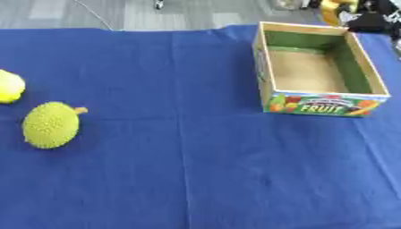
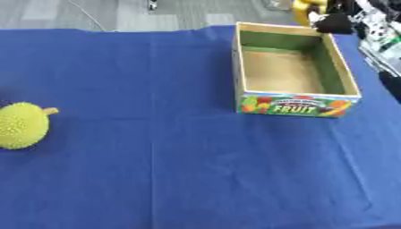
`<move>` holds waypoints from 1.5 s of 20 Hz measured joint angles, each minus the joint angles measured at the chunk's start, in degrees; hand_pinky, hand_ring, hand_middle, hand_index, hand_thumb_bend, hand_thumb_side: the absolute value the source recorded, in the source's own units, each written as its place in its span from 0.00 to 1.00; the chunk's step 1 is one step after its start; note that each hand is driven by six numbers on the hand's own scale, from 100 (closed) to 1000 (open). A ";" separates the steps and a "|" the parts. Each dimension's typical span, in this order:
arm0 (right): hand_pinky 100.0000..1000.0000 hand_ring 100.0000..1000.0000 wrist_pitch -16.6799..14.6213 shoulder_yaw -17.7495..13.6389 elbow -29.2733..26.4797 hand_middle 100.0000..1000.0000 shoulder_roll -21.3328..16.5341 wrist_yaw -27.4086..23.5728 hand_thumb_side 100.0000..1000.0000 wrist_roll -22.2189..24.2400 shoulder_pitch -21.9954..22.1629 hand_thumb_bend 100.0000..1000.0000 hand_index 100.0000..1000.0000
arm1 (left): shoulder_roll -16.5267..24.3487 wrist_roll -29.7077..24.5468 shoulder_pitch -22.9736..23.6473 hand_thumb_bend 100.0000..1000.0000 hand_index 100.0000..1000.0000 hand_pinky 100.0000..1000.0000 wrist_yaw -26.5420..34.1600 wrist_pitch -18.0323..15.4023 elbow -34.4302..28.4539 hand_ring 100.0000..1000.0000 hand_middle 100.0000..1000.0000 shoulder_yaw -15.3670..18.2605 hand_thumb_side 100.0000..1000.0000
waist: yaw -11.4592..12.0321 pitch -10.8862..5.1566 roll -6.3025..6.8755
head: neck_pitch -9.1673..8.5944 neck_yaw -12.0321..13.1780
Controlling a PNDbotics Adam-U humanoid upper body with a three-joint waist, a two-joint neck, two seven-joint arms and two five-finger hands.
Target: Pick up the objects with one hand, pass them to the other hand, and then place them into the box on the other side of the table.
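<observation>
A spiky yellow-green fruit [image 1: 51,125] with a short stem lies on the blue cloth at the left. Another smooth yellow-green fruit [image 1: 9,86] shows partly at the left edge, just beyond it. The cardboard box [image 1: 324,104], marked FRUIT on its front, stands at the right; I see nothing inside it. My right hand [image 2: 337,22] is at the top right, over the box's far right corner, with its dark fingers curled on a yellow object [image 2: 307,10]. The top edge cuts off part of that object. My left hand does not show.
The blue cloth [image 1: 196,156] covers the table. Grey floor and a cable [image 1: 94,15] lie beyond the far edge. Silver and white arm parts [image 2: 380,40] run down the right edge beside the box.
</observation>
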 measured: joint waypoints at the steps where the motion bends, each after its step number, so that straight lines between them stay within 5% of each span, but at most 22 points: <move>1: 0.36 0.46 -0.11 0.23 0.44 0.39 0.37 0.97 0.00 0.12 -0.26 0.00 0.45 | -0.01 0.00 0.00 0.95 0.67 0.75 -0.01 0.00 0.00 0.65 0.53 0.00 0.30 | 0.03 0.00 0.00 | 0.00 -0.10; 11: 0.44 0.51 -1.18 2.44 3.06 0.43 3.34 11.88 0.00 2.76 -3.05 0.00 0.50 | -0.52 0.00 -0.25 0.95 0.67 0.75 -0.31 -0.07 0.00 0.65 0.53 -0.30 0.30 | 0.56 0.00 0.00 | 0.00 -0.61; 15: 0.60 0.61 -1.69 2.47 3.07 0.53 3.45 18.02 0.00 4.99 -3.05 0.00 0.61 | -0.52 0.10 -0.25 0.95 0.67 0.75 -0.45 -0.13 0.00 0.65 0.53 -0.30 0.30 | 0.57 0.00 0.00 | 0.01 -0.59; 17: 0.69 0.74 -2.10 2.47 3.06 0.65 3.45 21.11 0.03 6.60 -3.06 0.10 0.74 | -0.52 0.13 -0.25 0.95 0.67 0.75 -0.49 -0.14 0.00 0.65 0.53 -0.30 0.30 | 0.57 0.00 0.00 | 0.01 -0.56; 19: 0.73 0.84 -2.81 2.47 2.99 0.78 3.46 24.12 0.06 8.54 -3.07 0.15 0.87 | -0.52 0.16 -0.24 0.95 0.67 0.75 -0.52 -0.15 0.00 0.65 0.54 -0.29 0.30 | 0.56 0.00 0.00 | 0.03 -0.51; 23: 0.76 0.90 -4.07 2.40 2.37 0.85 3.46 28.31 0.05 12.56 -3.17 0.18 0.93 | -0.52 0.19 -0.18 0.96 0.68 0.75 -0.58 -0.16 0.00 0.65 0.54 -0.28 0.30 | 0.45 0.00 0.00 | 0.04 -0.44; 30: 0.72 0.90 -3.46 1.05 2.12 0.87 3.46 27.60 0.00 15.41 -3.98 0.00 0.96 | -0.52 0.39 0.24 0.96 0.68 0.75 -1.03 -0.08 0.00 0.65 0.54 -0.18 0.30 | -0.23 0.00 0.00 | 0.08 0.07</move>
